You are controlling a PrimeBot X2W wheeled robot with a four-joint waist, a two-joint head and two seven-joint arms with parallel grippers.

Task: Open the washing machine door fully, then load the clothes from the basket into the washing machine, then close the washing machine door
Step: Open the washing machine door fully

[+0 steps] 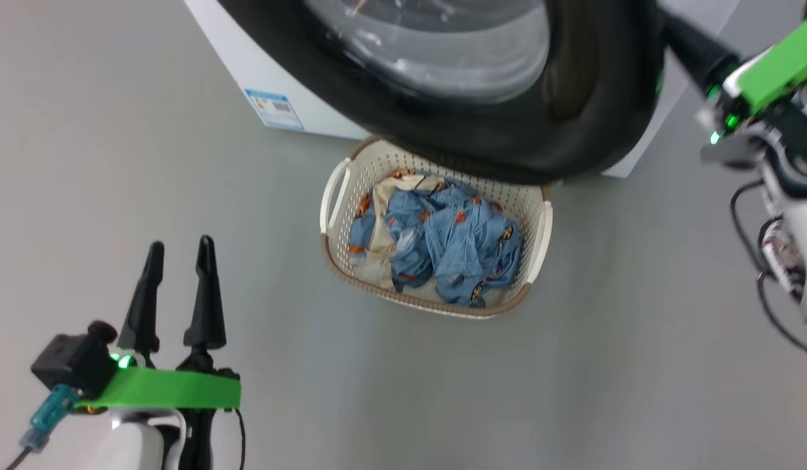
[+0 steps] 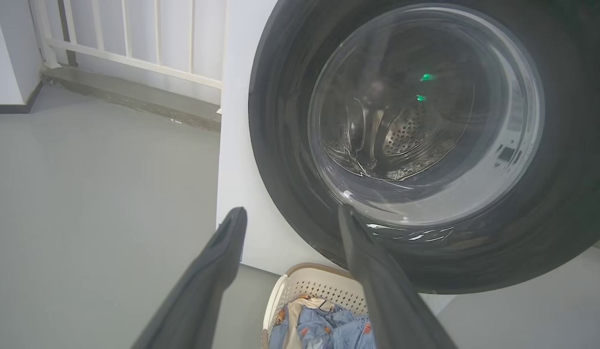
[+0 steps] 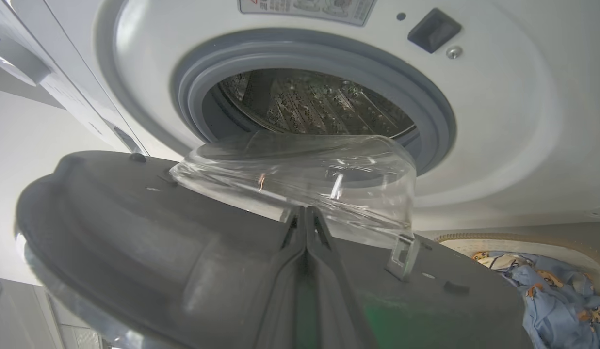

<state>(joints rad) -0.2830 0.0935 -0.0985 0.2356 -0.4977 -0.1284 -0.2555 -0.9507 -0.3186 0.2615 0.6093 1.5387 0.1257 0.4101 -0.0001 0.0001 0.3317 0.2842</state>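
The washing machine (image 1: 246,59) is white, and its black door (image 1: 481,140) stands partly open, hanging over the far end of the basket (image 1: 338,189). The light-blue clothes (image 1: 442,241) lie bundled in the basket. My right gripper (image 3: 305,213) is shut, its fingers pressed together against the door's grey inner face (image 3: 135,228) just below the glass bowl (image 3: 304,174). Behind the bowl the steel drum (image 3: 309,104) shows inside the gasket (image 3: 300,53). My left gripper (image 1: 179,254) is open over bare floor to the left of the basket, pointing toward the door (image 2: 280,145).
A blue label (image 1: 274,108) sits on the machine's lower front corner. In the left wrist view a white railing (image 2: 135,39) and a low step run along the far wall. Grey floor surrounds the basket (image 2: 319,283). Cables hang from my right arm (image 1: 775,254).
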